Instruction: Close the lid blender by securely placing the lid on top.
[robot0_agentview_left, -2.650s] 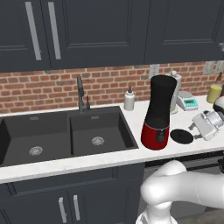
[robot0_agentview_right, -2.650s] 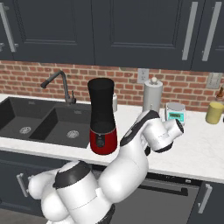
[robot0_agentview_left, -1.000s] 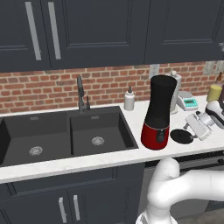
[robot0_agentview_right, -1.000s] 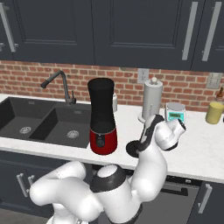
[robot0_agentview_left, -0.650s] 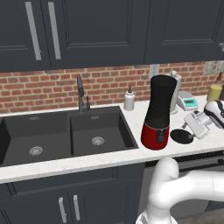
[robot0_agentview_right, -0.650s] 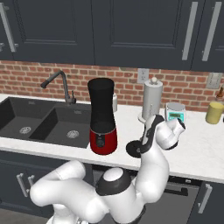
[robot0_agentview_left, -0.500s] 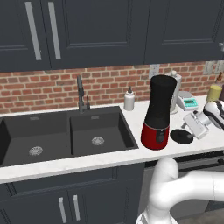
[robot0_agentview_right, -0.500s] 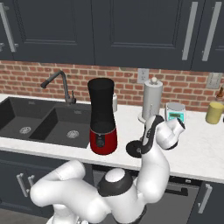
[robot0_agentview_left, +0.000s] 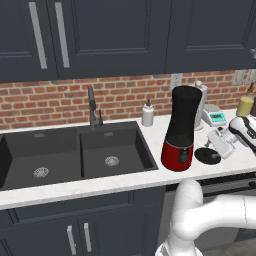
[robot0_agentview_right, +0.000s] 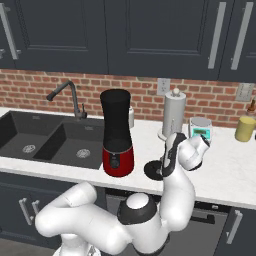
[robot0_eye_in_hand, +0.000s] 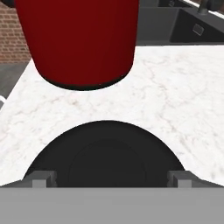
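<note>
One lid flat on counter, one blender beside it, two fingers spread wide astride lid

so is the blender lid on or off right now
Off. The lid lies flat on the counter beside the blender, whose jar top stands uncovered. The end effector sits low over the lid with fingers apart.
</note>
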